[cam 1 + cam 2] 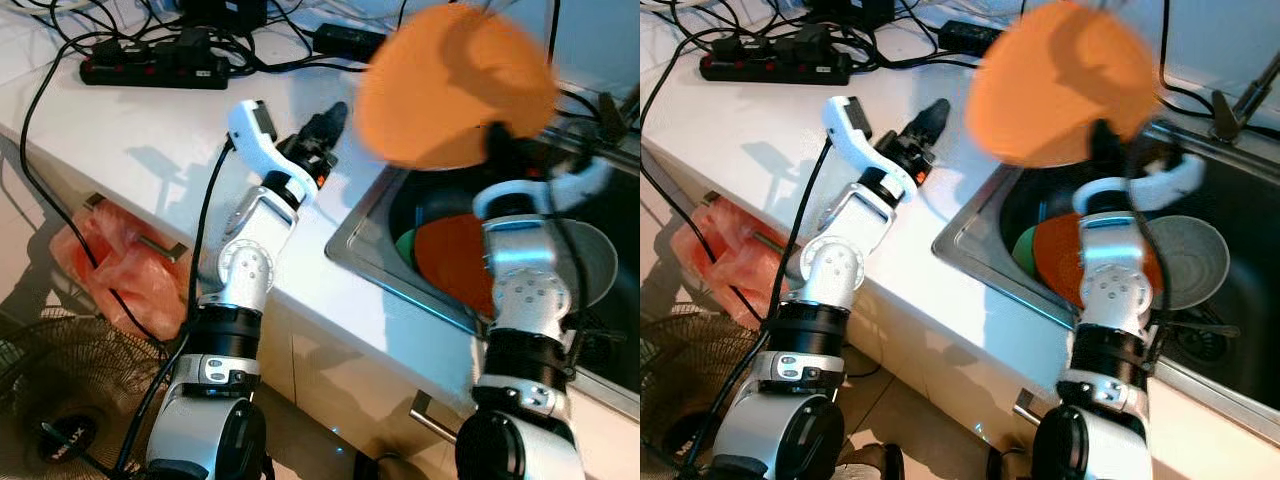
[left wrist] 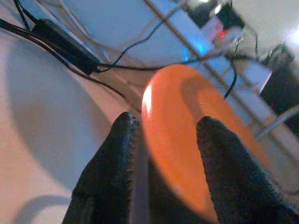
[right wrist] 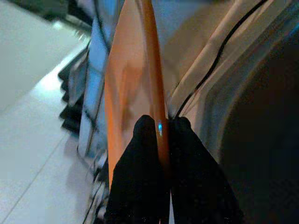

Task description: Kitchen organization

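My right gripper is shut on the rim of an orange plate, holding it tilted in the air over the left end of the steel sink. The right wrist view has the plate edge-on, pinched between the black fingers. My left gripper hovers above the white counter, open, pointing at the plate's left edge with a small gap. Beyond the two parted fingers in the left wrist view lies the plate. Another orange plate, a green dish and a grey plate lie in the sink.
A black power strip, an adapter and tangled cables lie at the back of the counter. The faucet stands behind the sink. An orange plastic bag hangs at a drawer handle below, and a fan is on the floor.
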Tool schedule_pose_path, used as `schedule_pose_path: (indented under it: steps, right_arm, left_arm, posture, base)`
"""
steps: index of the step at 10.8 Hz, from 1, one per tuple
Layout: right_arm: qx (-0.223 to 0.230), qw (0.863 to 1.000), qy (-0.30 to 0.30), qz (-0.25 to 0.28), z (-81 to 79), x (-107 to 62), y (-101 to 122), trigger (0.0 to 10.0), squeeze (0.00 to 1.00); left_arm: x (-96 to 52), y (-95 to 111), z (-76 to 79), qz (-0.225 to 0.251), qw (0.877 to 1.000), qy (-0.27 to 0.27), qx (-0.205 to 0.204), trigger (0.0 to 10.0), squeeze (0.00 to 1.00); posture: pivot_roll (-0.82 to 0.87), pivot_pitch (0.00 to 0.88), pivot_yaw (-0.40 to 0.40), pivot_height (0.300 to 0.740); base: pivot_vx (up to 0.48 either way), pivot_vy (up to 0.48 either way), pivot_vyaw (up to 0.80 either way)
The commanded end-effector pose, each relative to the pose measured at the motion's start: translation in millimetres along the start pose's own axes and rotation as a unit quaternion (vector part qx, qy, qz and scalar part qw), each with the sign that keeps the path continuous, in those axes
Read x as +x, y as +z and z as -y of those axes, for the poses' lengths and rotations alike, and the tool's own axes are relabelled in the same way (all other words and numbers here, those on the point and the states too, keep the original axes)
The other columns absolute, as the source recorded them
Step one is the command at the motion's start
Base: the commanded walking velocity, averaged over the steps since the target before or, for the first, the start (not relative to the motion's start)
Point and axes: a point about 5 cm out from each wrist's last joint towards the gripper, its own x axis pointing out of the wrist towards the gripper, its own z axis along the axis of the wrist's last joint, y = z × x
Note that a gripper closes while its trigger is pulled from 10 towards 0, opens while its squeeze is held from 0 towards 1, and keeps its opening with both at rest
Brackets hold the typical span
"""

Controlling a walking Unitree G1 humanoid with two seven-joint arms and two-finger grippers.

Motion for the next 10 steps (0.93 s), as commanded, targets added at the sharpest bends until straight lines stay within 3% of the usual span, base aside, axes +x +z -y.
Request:
schedule_pose_path:
  steps: [1,2,3,4,5,6,8,9,10]
  right_arm:
    - [0.008,0.999,0.010,0.036,-8.2,5.5,14.1,0.0,0.00]
    - [0.005,0.999,0.005,0.049,-5.9,6.2,19.3,0.0,0.00]
    - [-0.008,0.997,0.000,0.074,-3.5,7.0,29.8,0.0,0.00]
    - [-0.031,0.995,-0.003,0.092,-1.8,7.5,40.0,0.0,0.00]
    - [-0.037,0.995,-0.005,0.095,-0.7,7.9,43.0,0.0,0.00]
    - [-0.071,0.992,-0.019,0.099,7.3,5.5,50.6,0.0,0.00]
    - [-0.151,0.984,-0.035,0.084,18.2,0.2,53.7,0.0,0.00]
    - [-0.166,0.982,-0.039,0.080,21.1,-0.9,53.4,0.0,0.00]
    - [-0.215,0.973,-0.042,0.066,23.6,-1.6,52.1,10.0,0.00]
  left_arm:
    - [-1.9,-4.9,0.6,-0.013,1.000,0.000,0.024,10.0,0.00]
    - [-3.0,-5.5,0.5,-0.025,0.998,-0.006,0.057,10.0,0.00]
    - [-5.9,-9.1,0.7,-0.058,0.988,-0.022,0.139,10.0,0.00]
    - [-10.6,-16.1,-0.2,-0.098,0.970,-0.044,0.219,10.0,0.00]
    - [-12.3,-18.3,-0.9,-0.110,0.964,-0.050,0.238,10.0,0.00]
    - [-21.8,-23.9,-10.8,-0.157,0.937,-0.057,0.308,10.0,0.00]
    - [-33.6,-18.5,-31.2,-0.187,0.905,-0.035,0.380,10.0,0.00]
    - [-36.4,-16.2,-36.0,-0.193,0.899,-0.028,0.392,10.0,0.00]
    - [-41.0,-12.1,-42.7,-0.203,0.892,-0.021,0.403,10.0,0.00]
  posture:
    - [0.02,0.129,0.002,0.740]
    - [0.02,0.120,0.002,0.740]
    - [0.02,0.115,0.001,0.740]
    - [0.02,0.111,0.002,0.740]
    - [0.02,0.111,0.002,0.740]
    - [0.01,0.110,0.001,0.740]
    - [0.02,0.125,-0.004,0.740]
    - [0.02,0.125,-0.004,0.740]
    - [0.03,0.132,-0.005,0.740]
  base:
    - [0.000,0.000,0.00]
    - [0.000,0.000,0.00]
    - [0.000,0.000,0.00]
    - [0.000,0.000,0.00]
    - [0.000,0.000,0.00]
    - [0.000,0.000,0.00]
    - [0.000,0.000,0.00]
    - [0.000,0.000,0.00]
    - [0.000,0.000,0.00]
